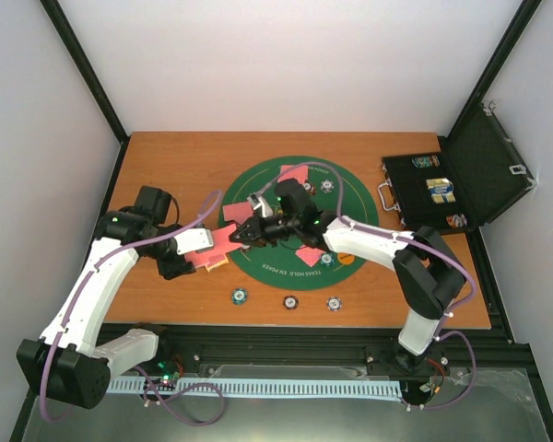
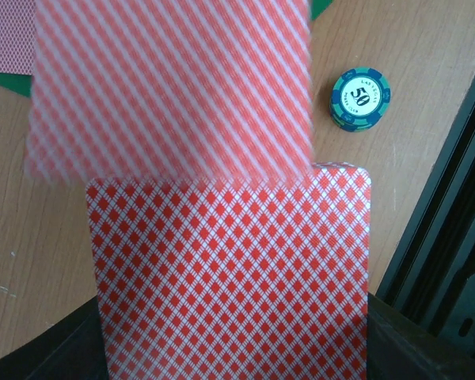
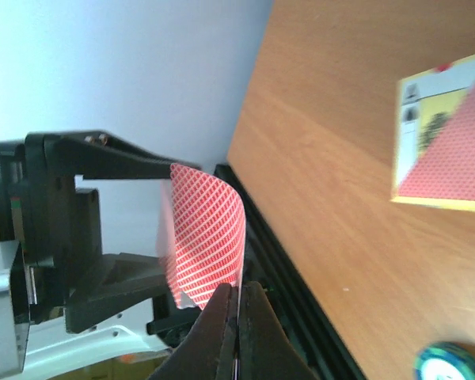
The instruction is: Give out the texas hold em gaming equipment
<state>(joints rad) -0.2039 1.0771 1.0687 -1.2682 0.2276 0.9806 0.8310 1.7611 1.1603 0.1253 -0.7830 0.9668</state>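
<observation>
My left gripper (image 1: pixel 195 256) holds a deck of pink-red-backed cards (image 2: pixel 229 277), gripped by its side edges over the wood left of the mat. My right gripper (image 3: pixel 237 289) is shut on the edge of one card (image 3: pixel 206 233), which bends away from the deck. That card is blurred in the left wrist view (image 2: pixel 170 87) and shows between the grippers in the top view (image 1: pixel 224 237). More cards (image 1: pixel 295 172) and chips (image 1: pixel 327 185) lie on the mat. Three striped chips (image 1: pixel 289 301) sit in a row near the front edge. One chip (image 2: pixel 359 96) lies beside the deck.
The round green felt mat (image 1: pixel 350 207) fills the table's middle. The open black case (image 1: pixel 442 189) stands at the back right with items inside. A yellow card box (image 3: pixel 443 142) lies on the wood below the left gripper. A black frame rail (image 2: pixel 443 237) runs along the front edge.
</observation>
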